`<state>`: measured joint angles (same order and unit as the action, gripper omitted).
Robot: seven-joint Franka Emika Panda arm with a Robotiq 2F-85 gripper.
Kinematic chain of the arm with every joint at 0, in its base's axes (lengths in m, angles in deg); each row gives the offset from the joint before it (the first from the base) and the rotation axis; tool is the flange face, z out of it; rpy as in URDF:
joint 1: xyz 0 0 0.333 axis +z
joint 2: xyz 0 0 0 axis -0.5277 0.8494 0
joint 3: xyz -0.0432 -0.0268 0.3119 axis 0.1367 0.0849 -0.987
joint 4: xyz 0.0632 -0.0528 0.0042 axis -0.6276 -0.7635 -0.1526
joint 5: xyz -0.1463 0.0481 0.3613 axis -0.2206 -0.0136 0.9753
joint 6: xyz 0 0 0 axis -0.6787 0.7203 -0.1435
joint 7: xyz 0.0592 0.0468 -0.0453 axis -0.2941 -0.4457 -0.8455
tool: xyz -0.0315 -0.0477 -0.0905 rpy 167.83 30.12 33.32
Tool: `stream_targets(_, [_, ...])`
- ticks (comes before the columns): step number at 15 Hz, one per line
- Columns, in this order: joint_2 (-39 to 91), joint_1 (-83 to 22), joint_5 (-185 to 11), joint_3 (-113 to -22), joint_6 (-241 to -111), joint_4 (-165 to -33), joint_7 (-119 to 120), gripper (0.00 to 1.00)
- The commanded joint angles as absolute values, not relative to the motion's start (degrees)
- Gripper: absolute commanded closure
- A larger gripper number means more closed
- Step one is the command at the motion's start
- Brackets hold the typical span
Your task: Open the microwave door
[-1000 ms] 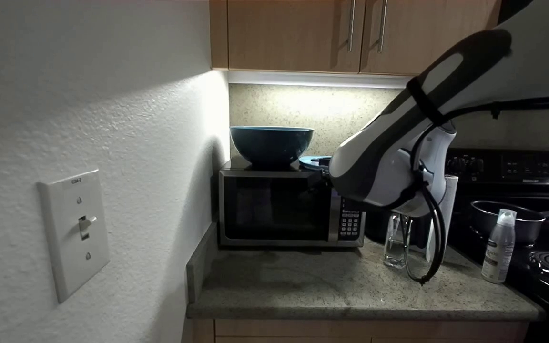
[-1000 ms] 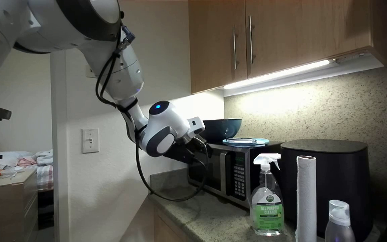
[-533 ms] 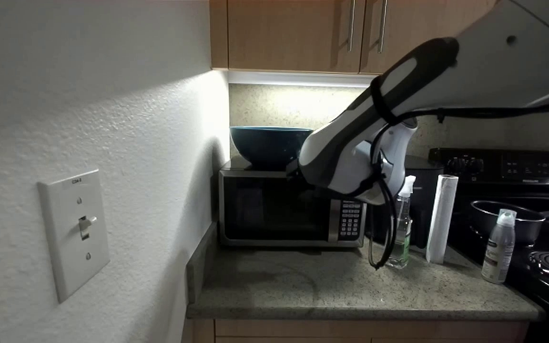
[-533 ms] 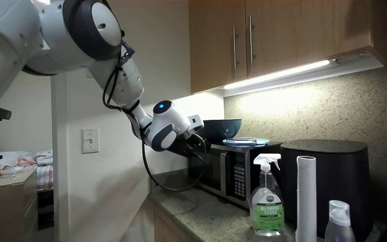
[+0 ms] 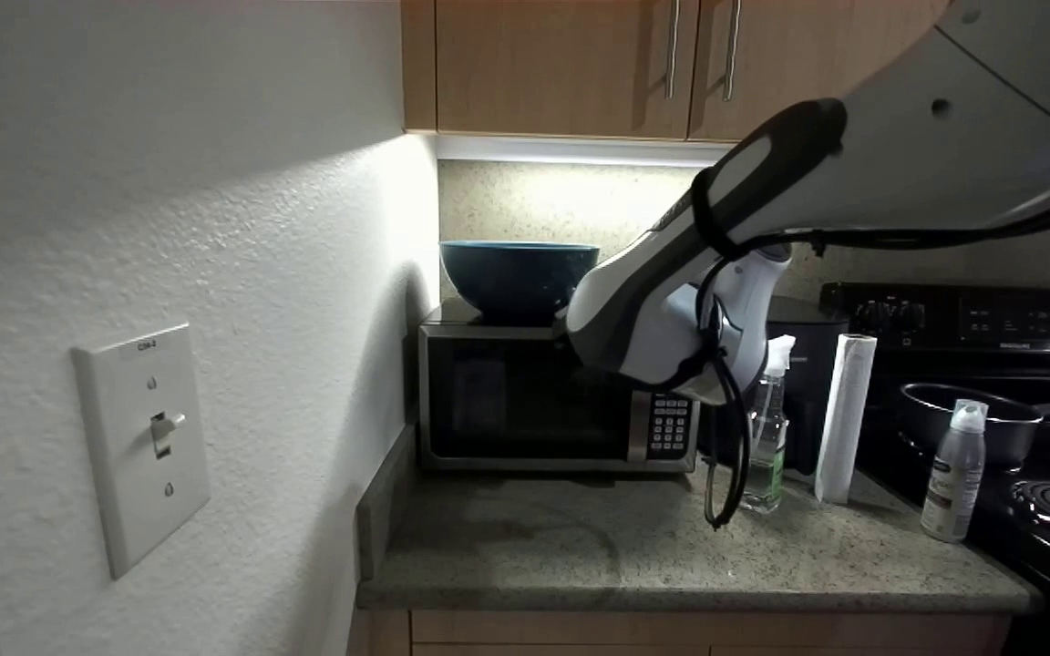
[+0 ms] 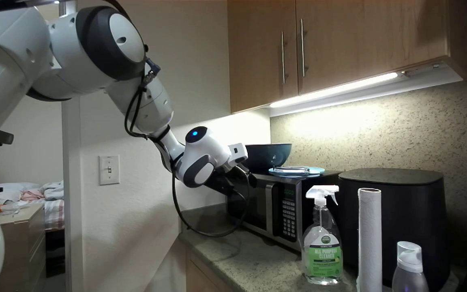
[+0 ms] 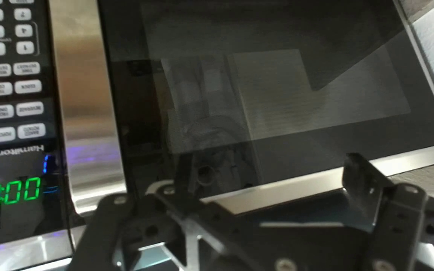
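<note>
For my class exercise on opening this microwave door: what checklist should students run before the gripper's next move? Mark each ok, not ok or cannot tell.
1. Microwave door shut: ok.
2. Gripper open, fingers apart: ok.
3. Door handle between the fingers: not ok; it lies outside the gap in the wrist view.
4. Gripper not touching the blue bowl: cannot tell; depth is unclear.
5. Spray bottle away from the door's front: ok; it stands beyond the button panel.
6. Hanging cable off the door: cannot tell; it overlaps it in an exterior view.
</note>
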<state>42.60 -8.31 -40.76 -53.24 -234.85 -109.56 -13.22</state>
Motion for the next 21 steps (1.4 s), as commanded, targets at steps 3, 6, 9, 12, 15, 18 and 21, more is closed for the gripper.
stream_targets(3, [40.6,-2.6,-35.0,-47.3,-235.1,-115.1,-12.2,0.0])
stream_targets(6, [40.6,0.7,-32.7,-43.7,-234.8,-116.6,-12.4,0.0])
stream_targets(9, [40.8,4.3,-30.6,-39.9,-235.1,-118.0,-12.7,0.0])
stream_targets(12, [42.5,3.1,-32.0,-40.7,-235.2,-115.7,-12.9,0.0])
stream_targets(15, [42.5,3.3,-32.0,-40.5,-235.3,-115.7,-12.9,0.0])
stream_targets(18, [46.5,4.4,-30.3,-37.9,-234.9,-112.4,-11.5,0.0])
stream_targets(21, [49.9,5.5,-29.1,-34.8,-233.8,-110.2,-9.9,0.0])
